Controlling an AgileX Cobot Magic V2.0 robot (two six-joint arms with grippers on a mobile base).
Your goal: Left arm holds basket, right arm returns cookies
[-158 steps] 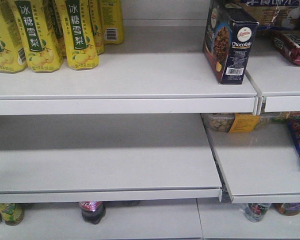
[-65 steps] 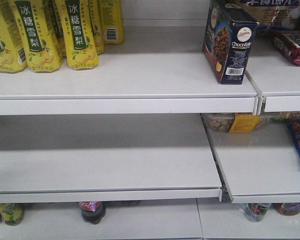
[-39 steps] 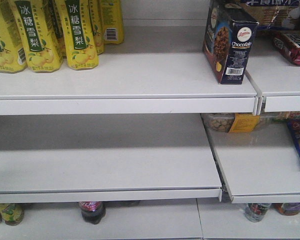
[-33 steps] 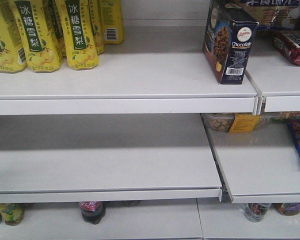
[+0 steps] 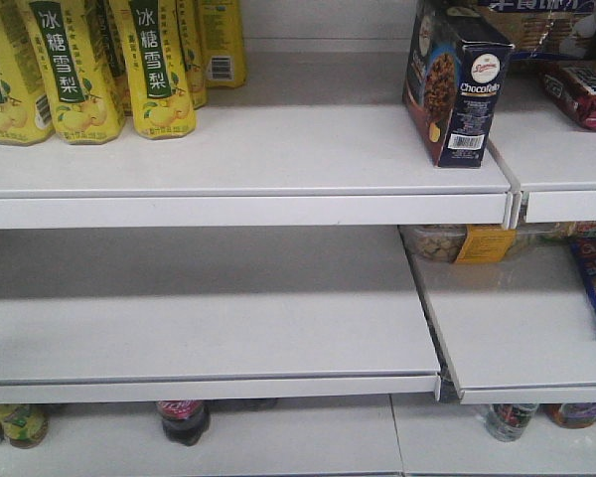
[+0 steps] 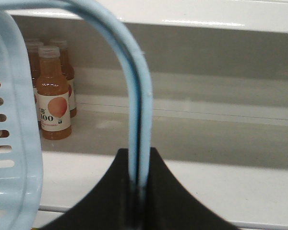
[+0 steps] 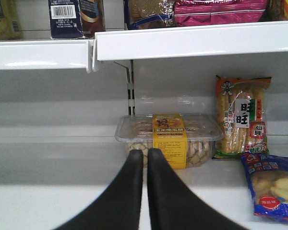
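Where shut, left pincer on basket handle.

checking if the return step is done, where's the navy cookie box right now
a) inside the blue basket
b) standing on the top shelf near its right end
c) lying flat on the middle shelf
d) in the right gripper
b: the cookie box stands upright on the top shelf near its right end, while the right gripper is shut and holds nothing, down at the lower shelf level.

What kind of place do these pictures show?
Most likely a shop aisle: white shelving stocked with rows of yellow drink bottles, a cookie box and packaged snacks, plus a shopping basket.
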